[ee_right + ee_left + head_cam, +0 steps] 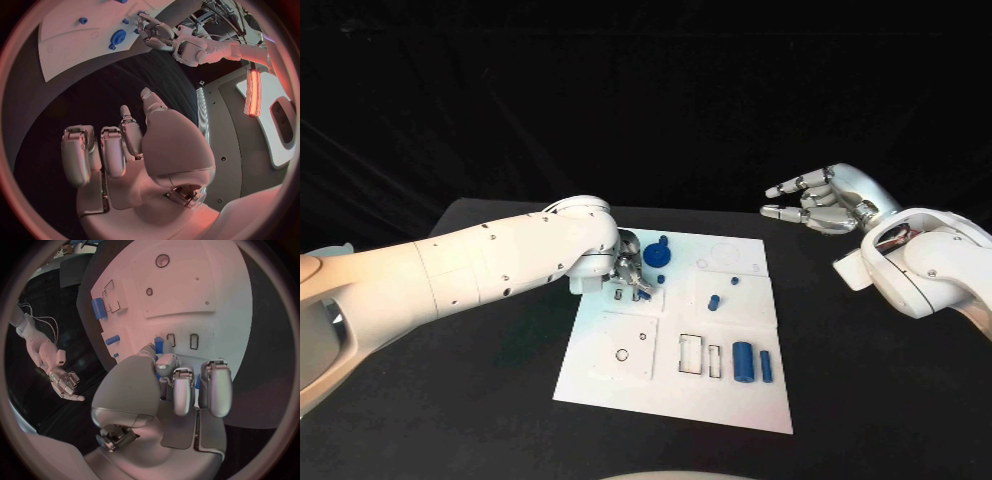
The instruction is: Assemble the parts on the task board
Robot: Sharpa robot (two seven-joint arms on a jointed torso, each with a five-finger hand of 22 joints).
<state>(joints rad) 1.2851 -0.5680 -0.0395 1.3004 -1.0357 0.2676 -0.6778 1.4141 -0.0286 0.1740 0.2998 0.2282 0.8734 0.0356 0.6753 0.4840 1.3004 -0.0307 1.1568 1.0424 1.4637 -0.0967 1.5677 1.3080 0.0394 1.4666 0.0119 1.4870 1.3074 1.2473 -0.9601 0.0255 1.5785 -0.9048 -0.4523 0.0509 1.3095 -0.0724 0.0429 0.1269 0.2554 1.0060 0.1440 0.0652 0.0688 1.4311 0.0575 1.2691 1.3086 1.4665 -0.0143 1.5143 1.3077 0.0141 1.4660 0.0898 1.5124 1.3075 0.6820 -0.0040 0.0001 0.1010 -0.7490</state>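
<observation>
Left hand: the left hand (629, 270) is down over the task board (632, 385) at its far left part, fingers drawn together and pointing down at the small slots (182, 340); whether they pinch a small blue piece (159, 344) seen at the fingertips I cannot tell.
Board, left to middle: a round blue gear-like part (658, 255) sits just beside that hand; a small blue peg (714, 302) lies mid-board.
Board, near right: two blue blocks (751, 363) rest beside the rectangular outlines (692, 354).
Right hand: the right hand (822, 205) hovers well off the board, fingers apart and curled, holding nothing.
Doing it well: I would keep the left fingertips square over the slot and lower slowly; a tilt would likely jam the piece.
</observation>
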